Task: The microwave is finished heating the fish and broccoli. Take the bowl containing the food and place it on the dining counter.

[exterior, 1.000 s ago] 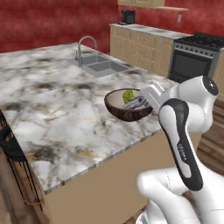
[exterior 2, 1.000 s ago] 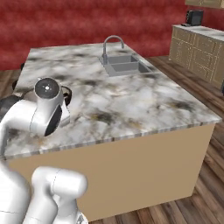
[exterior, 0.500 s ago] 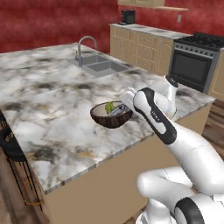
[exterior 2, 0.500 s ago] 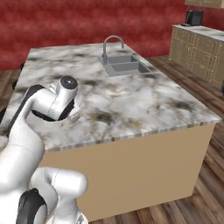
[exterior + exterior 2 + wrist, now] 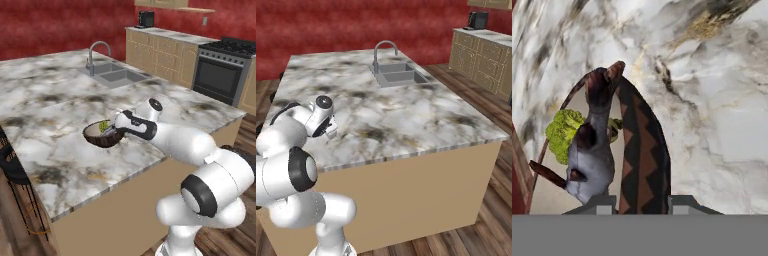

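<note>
Left base view: bowl [image 5: 103, 136] out of the microwave and over the dining counter [image 5: 55, 120], low above or just touching the marble near the front edge; contact not clear. Gripper [image 5: 118, 132] clamped on the bowl's rim at its three-o'clock side. Mouth facing up, tipped slightly toward nine o'clock. Broccoli [image 5: 104, 126] green inside, at about one o'clock of the bowl's centre. Judged late in the task: carry finished, setting down and release left.

Right base view: white forearm reaching toward one o'clock over the counter's [image 5: 406, 120] left part; faucet and sink [image 5: 397, 76] well apart at one o'clock.

Hand view: fingers [image 5: 603, 204] closed across the rim, the patterned brown wall [image 5: 643, 155] pinched between them. Fish [image 5: 593, 155] lying long axis six to twelve o'clock, slim end up. Broccoli [image 5: 564, 131] just beside it at nine o'clock, touching.
</note>
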Available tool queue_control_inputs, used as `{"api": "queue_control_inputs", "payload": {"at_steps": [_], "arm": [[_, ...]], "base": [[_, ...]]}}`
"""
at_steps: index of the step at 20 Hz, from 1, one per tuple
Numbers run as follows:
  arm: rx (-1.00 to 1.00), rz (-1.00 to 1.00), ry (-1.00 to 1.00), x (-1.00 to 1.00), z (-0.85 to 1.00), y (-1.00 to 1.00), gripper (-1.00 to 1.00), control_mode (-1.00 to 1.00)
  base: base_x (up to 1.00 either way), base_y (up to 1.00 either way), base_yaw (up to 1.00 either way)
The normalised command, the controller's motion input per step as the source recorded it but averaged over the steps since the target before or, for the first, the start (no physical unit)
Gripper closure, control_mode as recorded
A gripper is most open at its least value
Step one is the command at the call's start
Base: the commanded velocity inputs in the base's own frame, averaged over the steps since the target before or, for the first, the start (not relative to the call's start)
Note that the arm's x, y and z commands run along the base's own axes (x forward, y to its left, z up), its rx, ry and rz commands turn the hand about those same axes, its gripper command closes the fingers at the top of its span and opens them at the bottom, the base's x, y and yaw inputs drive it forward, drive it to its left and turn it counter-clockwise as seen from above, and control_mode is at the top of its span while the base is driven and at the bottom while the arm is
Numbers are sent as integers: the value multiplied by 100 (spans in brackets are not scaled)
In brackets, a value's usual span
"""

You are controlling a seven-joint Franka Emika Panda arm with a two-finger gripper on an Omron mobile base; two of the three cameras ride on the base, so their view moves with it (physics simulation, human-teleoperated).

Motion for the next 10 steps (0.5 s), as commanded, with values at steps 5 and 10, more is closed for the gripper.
{"api": "queue_control_inputs", "payload": {"at_steps": [5, 10], "arm": [[-3, -6, -2, 53, -37, 15, -100, -100], [-1, -2, 0, 1, -3, 0, -100, -100]], "base": [[0, 0, 0], [0, 0, 0]]}}
